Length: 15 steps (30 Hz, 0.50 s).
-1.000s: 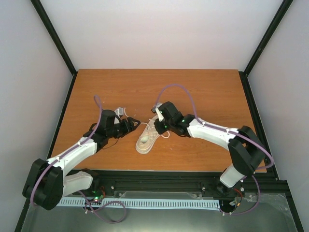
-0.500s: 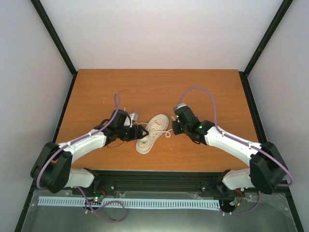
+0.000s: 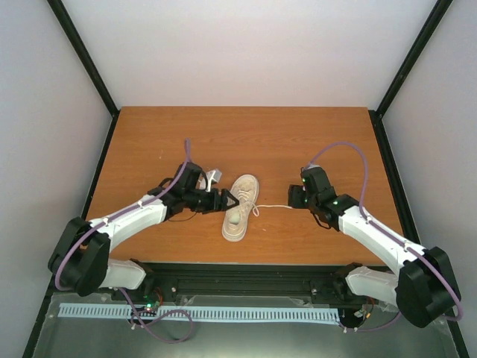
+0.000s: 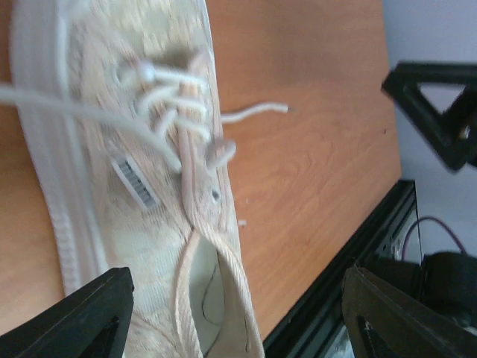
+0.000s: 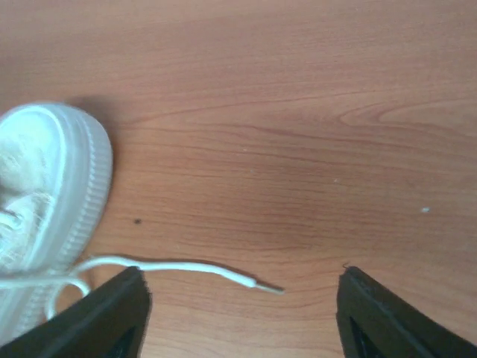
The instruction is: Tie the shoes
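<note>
The cream shoe [image 3: 240, 207] lies on the wooden table [image 3: 246, 142], toe pointing away from the arms. In the left wrist view its laced top [image 4: 141, 171] fills the left side. My left gripper [image 3: 229, 200] is at the shoe's left side. The left gripper [image 4: 238, 321] is open, and the heel opening lies between its wide-apart fingers [image 4: 82, 317]. One lace [image 3: 274, 206] runs from the shoe to the right. Its tip [image 5: 257, 283] rests loose on the wood between the fingers [image 5: 395, 317] of my open right gripper [image 5: 242, 321]. The shoe's toe [image 5: 52, 186] shows at the left of that view.
A black metal rail [image 3: 261, 270] runs along the table's near edge and also shows as a black rail [image 4: 350, 283] in the left wrist view. Black posts and pale walls close in the table's sides and back.
My right gripper drew the lace out to the right, away from the shoe, then opened and let it go. The shoe swung more upright. My left gripper moved right, up to the shoe.
</note>
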Each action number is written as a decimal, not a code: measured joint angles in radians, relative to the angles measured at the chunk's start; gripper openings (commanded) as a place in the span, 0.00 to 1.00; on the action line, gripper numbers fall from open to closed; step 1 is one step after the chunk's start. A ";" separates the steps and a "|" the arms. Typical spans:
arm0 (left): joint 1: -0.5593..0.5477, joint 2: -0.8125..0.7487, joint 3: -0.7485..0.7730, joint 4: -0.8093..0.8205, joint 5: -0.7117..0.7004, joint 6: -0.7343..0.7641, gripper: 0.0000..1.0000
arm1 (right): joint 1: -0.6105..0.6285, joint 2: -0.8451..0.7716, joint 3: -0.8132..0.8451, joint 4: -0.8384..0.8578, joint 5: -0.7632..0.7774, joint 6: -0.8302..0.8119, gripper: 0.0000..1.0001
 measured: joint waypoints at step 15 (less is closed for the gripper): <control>0.196 0.246 0.318 -0.182 -0.436 -0.040 0.68 | 0.000 -0.063 0.023 0.038 -0.116 -0.040 0.85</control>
